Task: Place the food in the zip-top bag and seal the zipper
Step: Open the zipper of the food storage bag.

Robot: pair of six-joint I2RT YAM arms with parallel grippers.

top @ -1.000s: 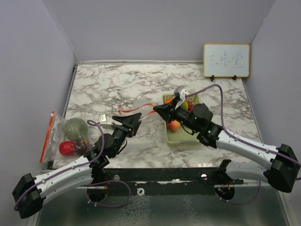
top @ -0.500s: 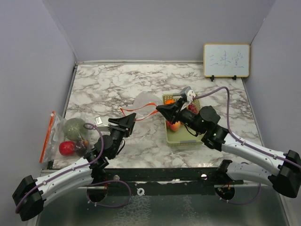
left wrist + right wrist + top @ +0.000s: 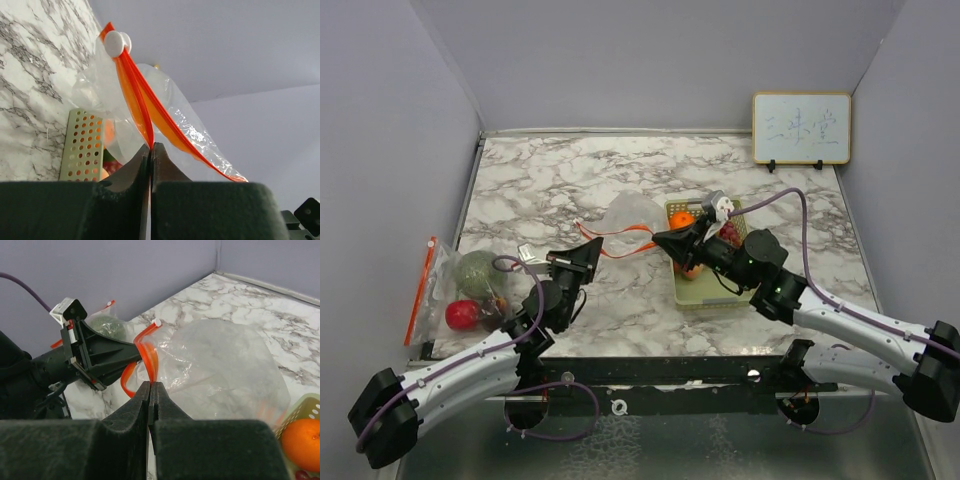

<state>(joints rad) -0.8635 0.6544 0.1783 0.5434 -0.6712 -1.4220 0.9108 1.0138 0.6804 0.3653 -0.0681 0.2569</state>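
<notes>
A clear zip-top bag (image 3: 630, 214) with an orange zipper (image 3: 620, 247) hangs between my two grippers above the marble table. My left gripper (image 3: 592, 246) is shut on one end of the zipper strip (image 3: 135, 100), below its white slider (image 3: 114, 43). My right gripper (image 3: 658, 238) is shut on the orange zipper (image 3: 149, 360) at the other end. An orange fruit (image 3: 682, 220) and peach and red ones lie in the pale green tray (image 3: 708, 294). The netted melon (image 3: 480, 272) and a red fruit (image 3: 462, 314) sit inside a second bag at the far left.
The second bag's orange zipper (image 3: 420, 290) runs along the left wall. A small whiteboard (image 3: 801, 128) stands at the back right. In the right wrist view the left gripper (image 3: 100, 357) is just beyond the held zipper.
My left gripper has shut on the zipper strip and shifted a little left. The right arm has drawn slightly back, and the bag's mouth is stretched between the two.
</notes>
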